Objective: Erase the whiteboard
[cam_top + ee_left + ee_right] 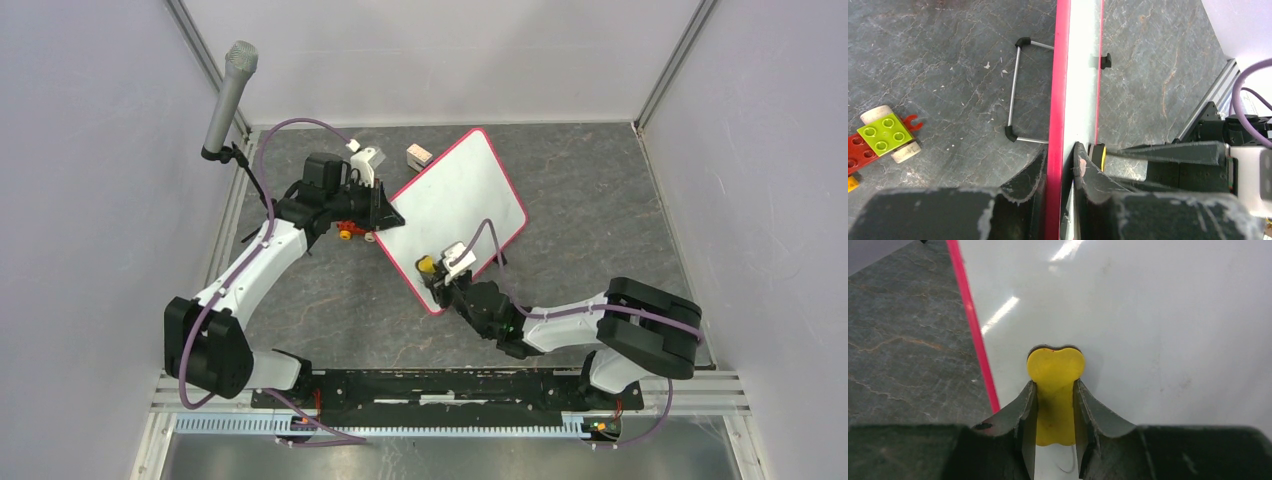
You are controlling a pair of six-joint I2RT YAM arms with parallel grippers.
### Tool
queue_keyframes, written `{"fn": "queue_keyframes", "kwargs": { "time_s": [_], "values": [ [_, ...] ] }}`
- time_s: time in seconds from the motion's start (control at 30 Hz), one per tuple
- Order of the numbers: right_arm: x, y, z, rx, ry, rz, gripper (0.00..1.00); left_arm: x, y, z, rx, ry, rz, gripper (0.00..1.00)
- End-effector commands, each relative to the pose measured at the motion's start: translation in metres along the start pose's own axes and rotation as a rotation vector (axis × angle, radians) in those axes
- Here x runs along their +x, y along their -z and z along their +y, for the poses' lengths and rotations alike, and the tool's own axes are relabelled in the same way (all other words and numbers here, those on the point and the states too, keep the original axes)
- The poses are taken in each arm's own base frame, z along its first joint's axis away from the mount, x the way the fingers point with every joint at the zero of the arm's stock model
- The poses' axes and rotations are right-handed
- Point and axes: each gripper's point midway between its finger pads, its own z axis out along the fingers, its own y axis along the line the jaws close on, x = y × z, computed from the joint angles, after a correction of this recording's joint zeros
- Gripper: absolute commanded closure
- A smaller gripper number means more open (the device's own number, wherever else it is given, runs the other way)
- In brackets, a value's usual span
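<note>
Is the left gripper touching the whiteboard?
Touching. The left wrist view shows the left gripper clamped on the whiteboard, both jaws pressed against its pink rim.

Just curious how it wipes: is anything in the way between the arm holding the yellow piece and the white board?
Nothing visible does. The right tool is shut on the yellow eraser, which seems to sit right against the whiteboard. The left tool grips the board's red edge.

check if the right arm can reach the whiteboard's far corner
Probably yes: right gripper holds the yellow eraser on the whiteboard, whose far part lies bare; left gripper clamps only one edge.
</note>
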Motion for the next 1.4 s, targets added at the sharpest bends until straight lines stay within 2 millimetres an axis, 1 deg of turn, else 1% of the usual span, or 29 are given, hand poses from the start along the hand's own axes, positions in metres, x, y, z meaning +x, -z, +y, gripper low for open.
{"fn": "queue_keyframes", "kwargs": {
  "time_s": [0.0, 0.07, 0.13, 0.17, 0.23, 0.33, 0.4, 0.5, 0.53, 0.57, 0.6, 0.67, 0.73, 0.8, 0.93, 1.0, 1.03, 1.1, 1.17, 1.23, 1.3, 1.37],
  "values": [
    [0.055, 0.021, -0.063, 0.198, 0.026, 0.148, 0.71, 0.078, 0.008, 0.064, -0.313, -0.031, 0.256, 0.98],
    [0.063, 0.029, -0.078, 0.259, 0.04, 0.169, 0.71, 0.079, 0.007, 0.062, -0.301, -0.027, 0.261, 0.98],
    [0.067, 0.033, -0.08, 0.256, 0.054, 0.185, 0.71, 0.083, 0.006, 0.064, -0.304, -0.022, 0.274, 0.98],
    [0.068, 0.035, -0.076, 0.233, 0.053, 0.183, 0.71, 0.085, 0.005, 0.064, -0.306, -0.022, 0.278, 0.98],
    [0.062, 0.034, -0.06, 0.172, 0.072, 0.159, 0.71, 0.088, 0.005, 0.065, -0.308, -0.02, 0.283, 0.98],
    [0.046, 0.019, -0.029, 0.101, 0.089, 0.136, 0.71, 0.087, 0.005, 0.064, -0.305, -0.025, 0.283, 0.98],
    [0.028, 0.006, -0.002, 0.034, 0.066, 0.11, 0.71, 0.088, 0.004, 0.063, -0.298, -0.026, 0.287, 0.98],
    [-0.011, -0.007, 0.035, -0.06, 0.053, 0.015, 0.71, 0.091, 0.004, 0.062, -0.296, -0.026, 0.294, 0.98],
    [-0.025, -0.011, 0.042, -0.07, 0.056, -0.023, 0.71, 0.092, 0.004, 0.063, -0.298, -0.025, 0.297, 0.98],
    [-0.034, -0.015, 0.044, -0.066, 0.057, -0.048, 0.71, 0.092, 0.004, 0.062, -0.298, -0.025, 0.297, 0.98],
    [-0.042, -0.02, 0.043, -0.046, 0.06, -0.067, 0.71, 0.092, 0.004, 0.061, -0.292, -0.024, 0.298, 0.98],
    [-0.051, -0.026, 0.039, -0.002, 0.074, -0.096, 0.71, 0.092, 0.004, 0.059, -0.28, -0.021, 0.297, 0.98],
    [-0.049, -0.028, 0.035, 0.022, 0.075, -0.106, 0.71, 0.093, 0.003, 0.061, -0.288, -0.018, 0.304, 0.98],
    [-0.033, -0.022, 0.028, 0.038, 0.064, -0.095, 0.72, 0.093, 0.003, 0.063, -0.3, -0.016, 0.312, 0.98],
    [0.027, 0.01, -0.006, 0.105, 0.05, -0.003, 0.73, 0.093, 0.005, 0.068, -0.326, -0.022, 0.318, 0.98],
    [0.048, 0.027, -0.022, 0.127, 0.065, 0.037, 0.73, 0.093, 0.006, 0.067, -0.326, -0.023, 0.316, 0.98],
    [0.055, 0.034, -0.027, 0.135, 0.073, 0.051, 0.73, 0.093, 0.006, 0.067, -0.325, -0.024, 0.314, 0.98],
    [0.062, 0.04, -0.033, 0.144, 0.078, 0.069, 0.73, 0.093, 0.008, 0.067, -0.331, -0.027, 0.316, 0.98],
    [0.06, 0.038, -0.029, 0.129, 0.089, 0.066, 0.73, 0.093, 0.008, 0.068, -0.34, -0.027, 0.319, 0.98],
    [0.046, 0.031, -0.016, 0.104, 0.113, 0.038, 0.73, 0.095, 0.009, 0.069, -0.352, -0.029, 0.328, 0.98],
    [0.021, 0.021, 0.001, 0.072, 0.123, -0.019, 0.73, 0.096, 0.01, 0.07, -0.36, -0.034, 0.332, 0.98],
    [-0.01, 0.011, 0.017, 0.046, 0.123, -0.091, 0.72, 0.097, 0.011, 0.071, -0.367, -0.036, 0.333, 0.98]
  ]
}}
